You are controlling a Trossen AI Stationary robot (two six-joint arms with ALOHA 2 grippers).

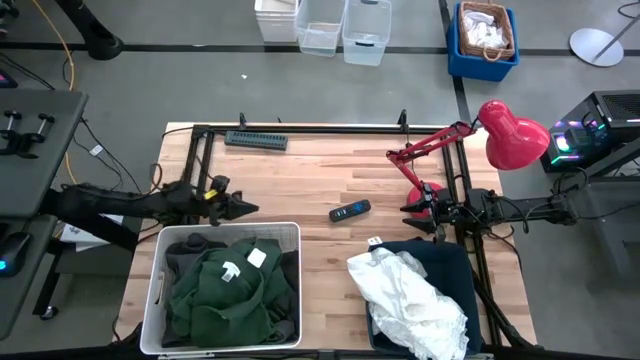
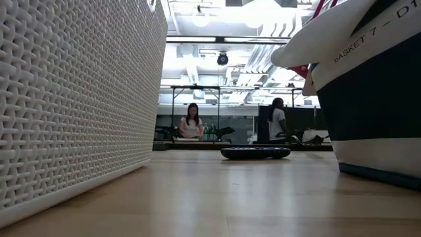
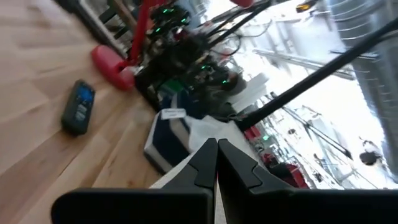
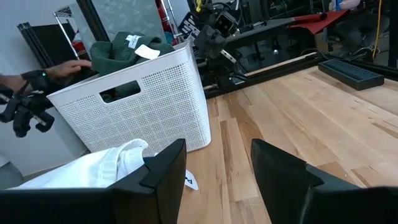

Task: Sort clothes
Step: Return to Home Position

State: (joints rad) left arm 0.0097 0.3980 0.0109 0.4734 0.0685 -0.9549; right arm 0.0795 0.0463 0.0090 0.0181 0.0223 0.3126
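A dark green garment with a white label (image 1: pixel 232 290) lies on top of a dark grey one (image 1: pixel 185 258) inside the white lattice basket (image 1: pixel 158 300) at the near left; it also shows in the right wrist view (image 4: pixel 121 46). White garments (image 1: pixel 410 298) are heaped in the navy basket (image 1: pixel 455 270) at the near right and hang over its rim (image 2: pixel 322 33). My left gripper (image 1: pixel 243 209) is shut and empty, just beyond the white basket's far rim. My right gripper (image 1: pixel 415 213) is open and empty, beyond the navy basket. No plaid shirt is in view.
A black remote (image 1: pixel 350 210) lies on the table between the baskets. A red desk lamp (image 1: pixel 512 135) stands at the far right, a black strip (image 1: pixel 257 140) at the far left. A person's hand (image 4: pixel 68 67) shows beside the white basket. People sit in the room behind (image 2: pixel 192 122).
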